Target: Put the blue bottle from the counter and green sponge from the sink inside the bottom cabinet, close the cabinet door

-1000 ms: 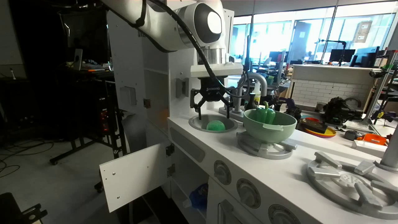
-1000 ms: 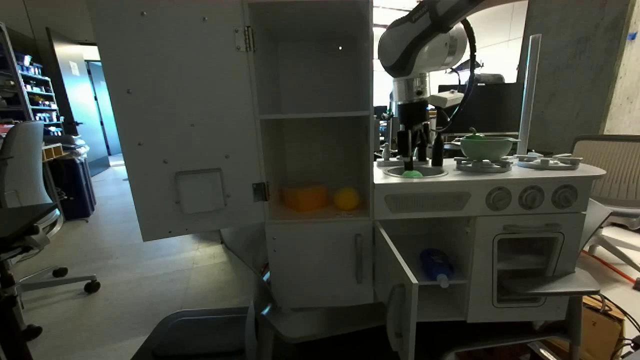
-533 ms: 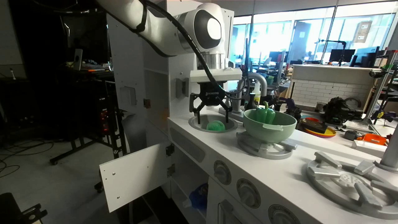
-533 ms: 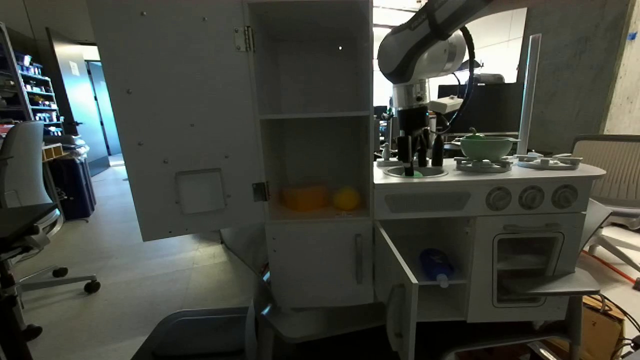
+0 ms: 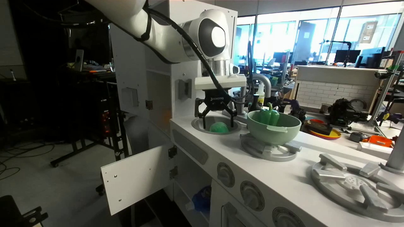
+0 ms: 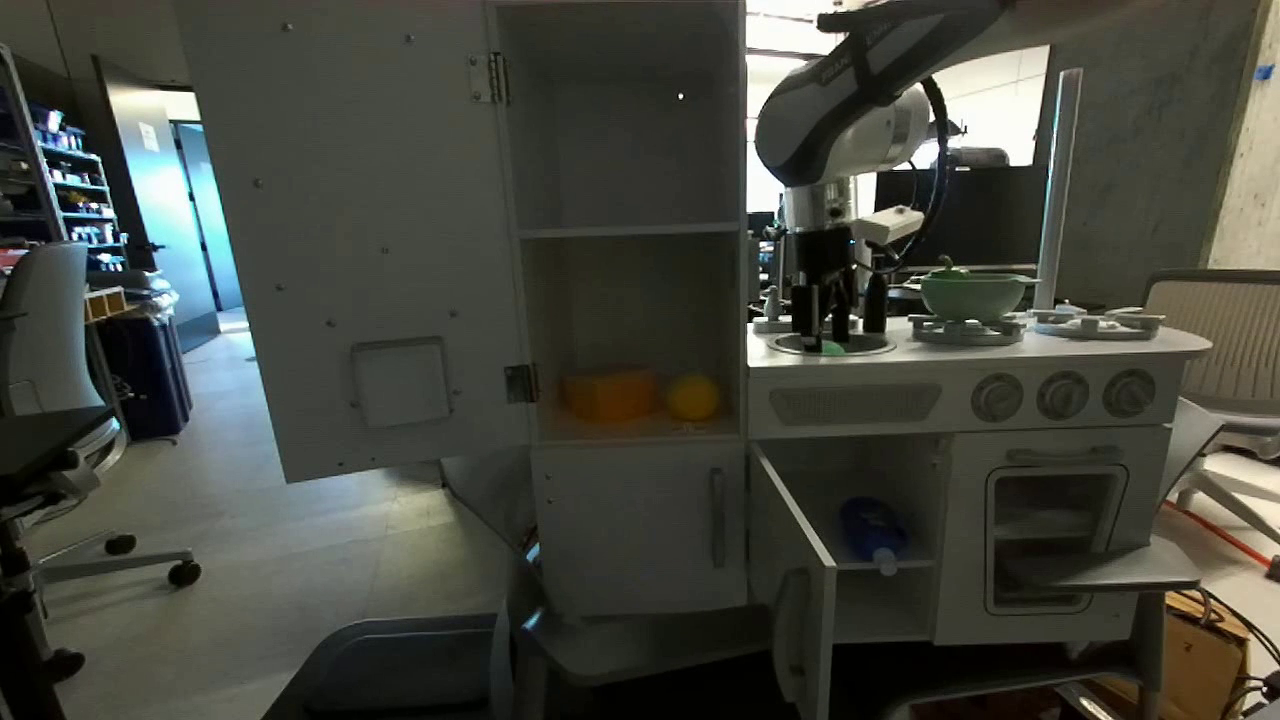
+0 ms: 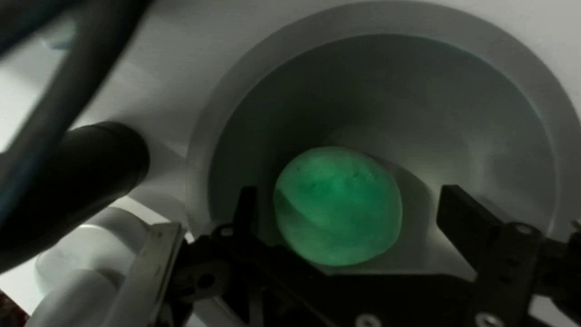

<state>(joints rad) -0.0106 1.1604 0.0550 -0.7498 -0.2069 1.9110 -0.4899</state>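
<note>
The green sponge [image 5: 219, 127], a rounded lump, sits in the round grey sink [image 5: 236, 129]. In the wrist view the sponge [image 7: 338, 206] lies between my fingers, nearer the left finger, with a wider gap to the right one. My gripper [image 5: 218, 126] points down, open, its fingertips inside the sink on either side of the sponge. In an exterior view the gripper's fingers [image 6: 826, 342] partly hide the sponge [image 6: 833, 348]. The blue bottle [image 6: 872, 527] lies on the shelf inside the bottom cabinet, also seen partly in an exterior view [image 5: 202, 200]. The cabinet door [image 5: 139, 178] stands open.
A green bowl [image 5: 274, 130] with a green pepper stands on a burner beside the sink. A grey faucet [image 5: 267, 85] and a black bottle [image 6: 876, 300] are close behind the sink. The tall cabinet's door [image 6: 380, 250] is open; orange [image 6: 608, 394] and yellow [image 6: 693, 397] items sit inside.
My gripper has moved down into the sink, with its fingers now lower around the sponge. The sponge, blue bottle and cabinet door have not visibly moved.
</note>
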